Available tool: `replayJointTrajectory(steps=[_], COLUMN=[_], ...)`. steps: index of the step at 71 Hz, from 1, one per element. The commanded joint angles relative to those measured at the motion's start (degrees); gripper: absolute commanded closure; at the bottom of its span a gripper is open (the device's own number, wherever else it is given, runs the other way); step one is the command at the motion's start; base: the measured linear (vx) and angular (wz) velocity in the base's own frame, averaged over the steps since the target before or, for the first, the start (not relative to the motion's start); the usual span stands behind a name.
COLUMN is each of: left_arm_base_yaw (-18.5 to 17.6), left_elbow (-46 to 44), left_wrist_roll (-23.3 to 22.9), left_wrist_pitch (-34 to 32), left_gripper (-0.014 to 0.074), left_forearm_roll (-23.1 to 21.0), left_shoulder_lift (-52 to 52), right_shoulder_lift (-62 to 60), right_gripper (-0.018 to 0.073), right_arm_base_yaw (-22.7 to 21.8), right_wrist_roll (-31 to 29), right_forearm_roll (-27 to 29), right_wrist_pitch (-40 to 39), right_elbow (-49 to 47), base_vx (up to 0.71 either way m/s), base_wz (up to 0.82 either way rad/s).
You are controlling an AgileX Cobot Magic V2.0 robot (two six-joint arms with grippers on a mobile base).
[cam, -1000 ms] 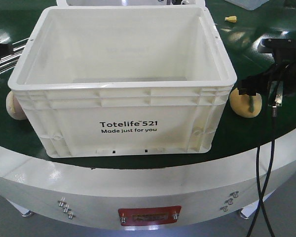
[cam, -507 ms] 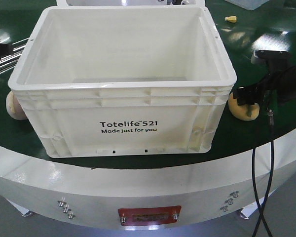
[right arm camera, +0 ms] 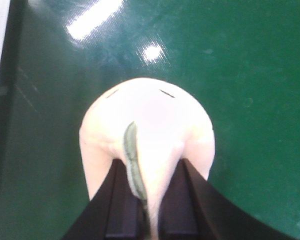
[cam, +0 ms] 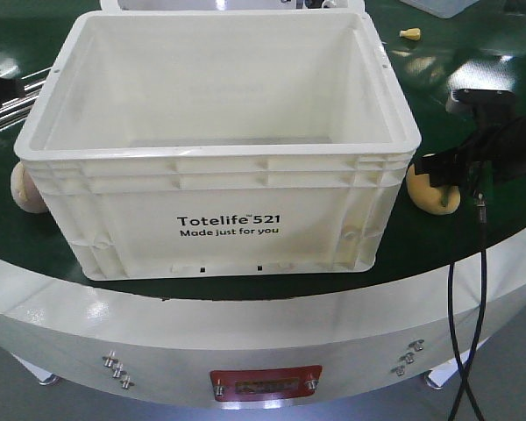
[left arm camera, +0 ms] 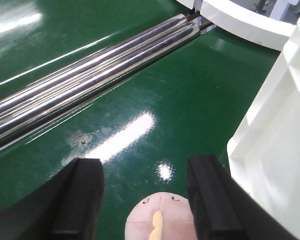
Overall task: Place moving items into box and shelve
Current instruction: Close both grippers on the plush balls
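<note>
A white Totelife box [cam: 219, 210] stands empty in the middle of the green table. A cream-yellow plush toy [cam: 432, 191] with a green seam lies to its right. My right gripper [cam: 456, 167] is shut on it, and in the right wrist view the fingers [right arm camera: 122, 200] pinch the toy [right arm camera: 145, 115] at its seam. A pink plush toy [cam: 22, 189] lies by the box's left corner. In the left wrist view my left gripper [left arm camera: 146, 165] is open, its fingers on either side of the pink toy [left arm camera: 162, 217] without touching it.
Shiny metal rods [left arm camera: 90, 75] run across the table left of the box [left arm camera: 275, 150]. Another white container [left arm camera: 240, 20] stands behind. A small yellow item [cam: 409, 34] lies at the back right. A black cable [cam: 460, 289] hangs over the table's curved front edge.
My right gripper has closed on the cream-yellow plush toy, which has been squeezed and shifted slightly. The box and the pink toy have not moved.
</note>
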Motion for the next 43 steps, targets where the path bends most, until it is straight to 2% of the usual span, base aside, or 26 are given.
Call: replayJointTrajectory(steps=[1,21,43], left_arm_base_yaw=[0.0,-0.2,-0.2], left_elbow=[-2.0,-2.0,-2.0], left_wrist_roll=[-0.5,-0.5,-0.5], left_wrist_pitch=[-3.3,0.4,2.7], left_gripper=[0.0121,0.0121,0.0153], left_forearm_roll=[0.0,-0.1,-2.5], left_shoulder_lift=[-0.7,3.2,8.2], right_shoulder_lift=[-2.0,-2.0,-2.0], right_gripper=[0.0575,0.0575,0.0575], right_arm_base_yaw=[-0.2,-0.2,-0.2], right_wrist_roll=[-0.1,-0.1,-0.1], right_forearm_roll=[0.0,0.0,0.0], right_wrist_pitch=[0.3,0.7,0.8], right_elbow=[-1.2,-1.2,-1.2], base_vx=[0.0,0.0,0.0], base_wz=[0.0,0.0,0.0])
